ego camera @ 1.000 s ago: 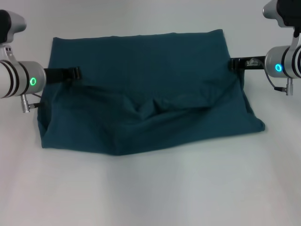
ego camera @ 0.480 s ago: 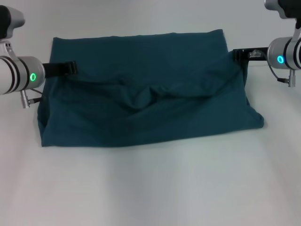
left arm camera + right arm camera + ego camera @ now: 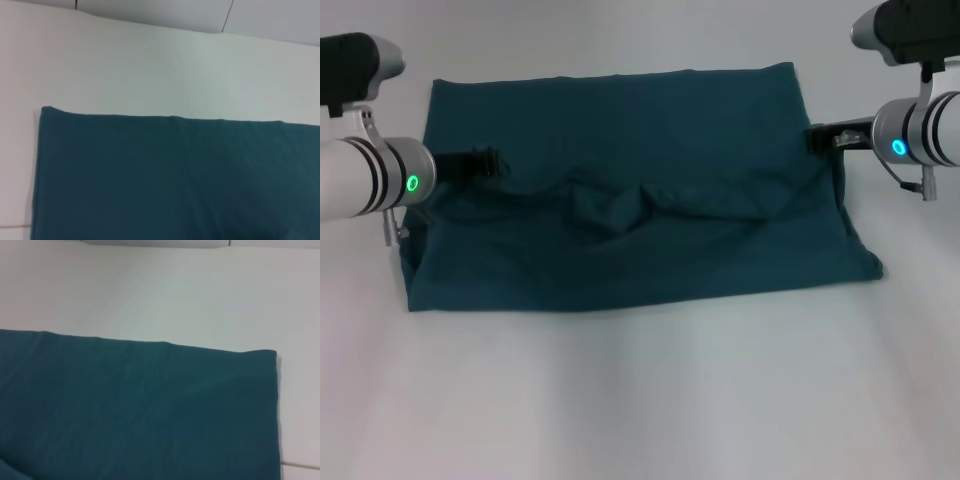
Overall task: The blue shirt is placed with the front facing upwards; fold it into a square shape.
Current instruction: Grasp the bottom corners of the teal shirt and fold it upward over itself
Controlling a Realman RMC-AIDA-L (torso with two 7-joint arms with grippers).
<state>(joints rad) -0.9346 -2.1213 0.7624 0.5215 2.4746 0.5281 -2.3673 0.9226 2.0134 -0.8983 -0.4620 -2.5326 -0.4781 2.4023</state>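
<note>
Left pincer (image 3: 480, 163) lies at one side edge of the shirt (image 3: 630, 220), right pincer (image 3: 823, 138) at the opposite side edge, both about level with a loose crease that sags across the cloth between them; the right one is clenched on fabric, but whether the left one is clenched or released cannot be told, since the dark fingertips merge with the dark cloth and neither wrist view shows its own fingers. Between the two pincers the shirt lies on the white bench (image 3: 640, 400) as a wide teal rectangle, with no lettering, collar or sleeves showing, so the plain side is up and the sleeves look to be tucked away already. Beyond the pincers, on the far side, the edge is straight and its corners crisp, as both wrist views confirm. On the near side of the pincers the lower layer spreads wider, its corner by the right pincer flaring outward and the edge by the left pincer bulging, so the layers are not squared up. My judgement is that the task is past halfway: a lengthwise fold seems made but is slack and rumpled in the middle. What looks left is flattening that crease, aligning the near edge, and at least one more fold to bring the wide rectangle to a square.
</note>
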